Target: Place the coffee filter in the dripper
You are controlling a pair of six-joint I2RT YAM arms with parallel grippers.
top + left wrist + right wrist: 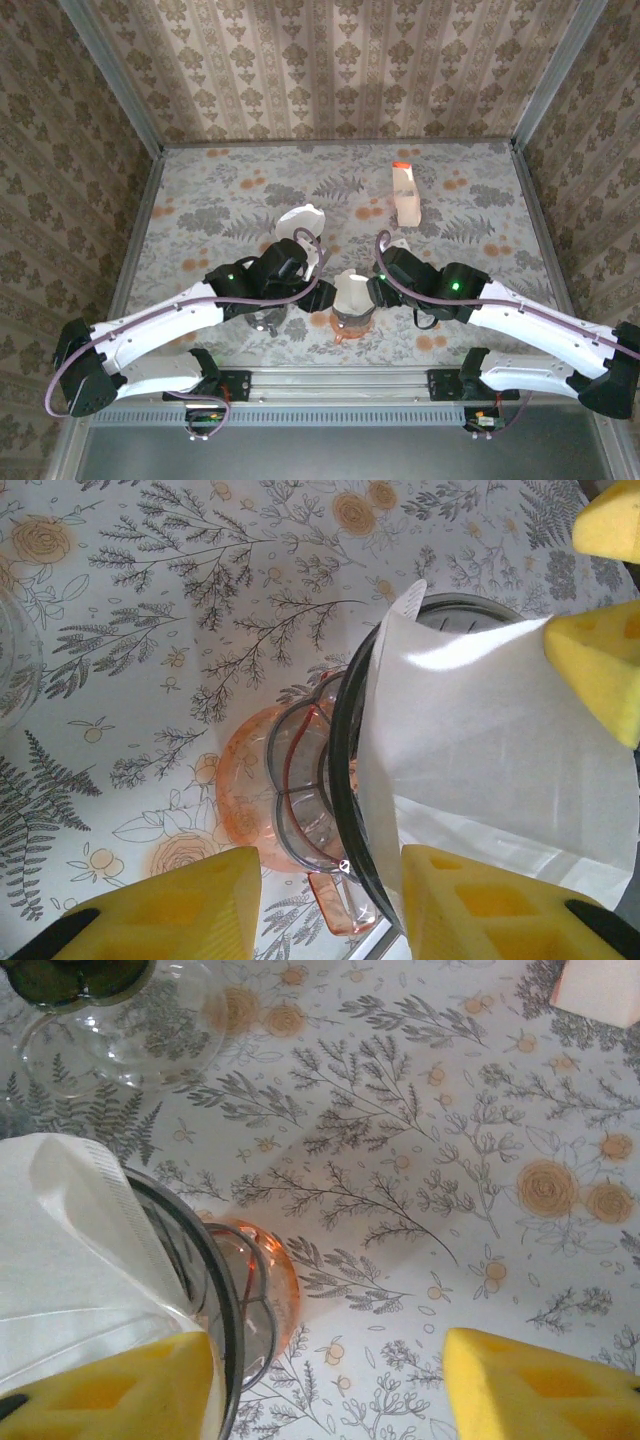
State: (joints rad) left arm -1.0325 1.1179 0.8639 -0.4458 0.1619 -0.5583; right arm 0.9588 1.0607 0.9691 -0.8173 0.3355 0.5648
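The dripper (pixel 351 325) is clear with a black rim and a peach-coloured base, and stands near the table's front edge between my arms. A white paper coffee filter (pixel 350 291) sits in its cone, with the top edge standing above the rim. My left gripper (pixel 330 880) is open astride the dripper (pixel 305 780) wall and handle, its right finger by the filter (pixel 480 730). My right gripper (pixel 325 1360) is open too. Its left finger lies over the filter (pixel 70 1250) inside the dripper (pixel 235 1290), and its other finger hangs over bare table.
A white carton with an orange cap (pixel 405 195) stands at the back right. A white paper object (pixel 300 223) lies behind my left gripper (pixel 322 285). A glass jug (pixel 120 1020) stands just left of the dripper, under my left arm.
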